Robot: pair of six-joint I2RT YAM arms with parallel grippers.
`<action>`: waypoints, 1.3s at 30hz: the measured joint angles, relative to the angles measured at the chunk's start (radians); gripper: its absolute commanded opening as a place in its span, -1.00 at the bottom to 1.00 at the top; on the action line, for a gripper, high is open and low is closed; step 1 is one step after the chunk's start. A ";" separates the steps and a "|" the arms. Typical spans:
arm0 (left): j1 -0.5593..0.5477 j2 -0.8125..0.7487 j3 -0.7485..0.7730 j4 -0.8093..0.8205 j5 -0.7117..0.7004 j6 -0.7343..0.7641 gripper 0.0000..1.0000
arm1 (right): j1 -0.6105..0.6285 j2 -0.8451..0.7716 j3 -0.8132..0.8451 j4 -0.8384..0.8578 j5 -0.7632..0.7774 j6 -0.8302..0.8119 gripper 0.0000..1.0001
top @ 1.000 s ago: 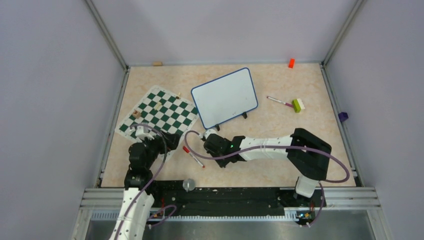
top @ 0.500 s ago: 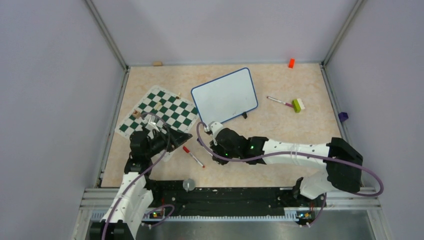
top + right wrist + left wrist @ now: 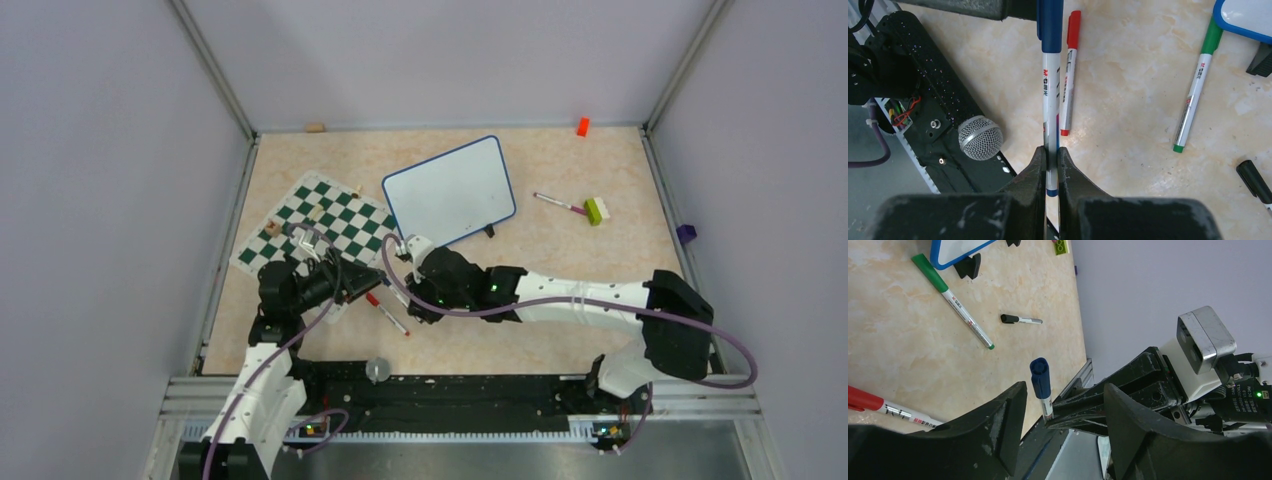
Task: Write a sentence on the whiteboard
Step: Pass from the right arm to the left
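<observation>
Since the writing tool is capped, the step in hand is judged to be uncapping, not writing. The beige marbled table (image 3: 560,260) carries the small blue-framed white whiteboard (image 3: 450,193) toward its far side, set askew on black feet, beside the green-and-white checkered chess mat (image 3: 330,215). The board's face reads blank in the top view.

The right gripper (image 3: 1050,150) is clamped on the barrel of a white marker with a dark-blue cap (image 3: 1050,100), gripping near the tail end. The left gripper (image 3: 1064,390) stands with its fingers well apart and nothing between them but the dark-blue cap (image 3: 1039,372), which neither finger appears to touch.

Governing relation: the marker's long axis runs from the right gripper straight toward the left gripper, cap end leading, so the cap sits inside the left gripper's opening. The whiteboard lies beyond both grippers, away from the arm bases. The right arm is the nearer, its wrist just short of the board's near edge.

A red-capped marker (image 3: 1068,75), a green-capped marker (image 3: 1195,95) and a short black pen (image 3: 1255,180) lie loose on the table nearby.
</observation>
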 measured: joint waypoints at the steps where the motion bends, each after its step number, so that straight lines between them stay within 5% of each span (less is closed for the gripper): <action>1: 0.000 0.000 0.000 0.000 0.001 0.000 0.20 | 0.000 0.007 0.006 0.002 -0.002 0.000 -1.00; 10: 0.000 0.016 0.000 0.007 0.004 -0.004 -0.21 | 0.000 0.043 0.032 0.019 -0.048 0.000 -1.00; 20: 0.000 0.047 0.000 0.010 0.004 0.001 -0.02 | 0.000 0.045 0.034 0.021 -0.082 0.000 -1.00; 25: 0.000 0.060 0.000 0.011 0.004 0.003 -0.31 | 0.000 0.063 0.054 0.023 -0.103 -0.001 -1.00; 29: 0.000 0.061 0.000 0.013 0.003 0.004 -0.94 | 0.000 0.064 0.060 0.022 -0.110 0.000 -1.00; 32: 0.001 0.061 0.000 0.009 -0.008 0.030 -1.00 | 0.000 0.064 0.066 0.021 -0.111 0.000 -0.98; 33: 0.001 0.061 0.000 0.008 -0.008 0.031 -1.00 | 0.000 0.064 0.066 0.020 -0.110 0.000 -0.80; 35: 0.001 0.061 0.000 0.002 -0.011 0.031 -1.00 | 0.000 0.064 0.066 0.019 -0.105 0.002 -0.06; 39: 0.000 0.061 0.000 -0.001 -0.013 0.014 -1.00 | 0.000 0.058 0.056 0.041 -0.064 0.018 0.30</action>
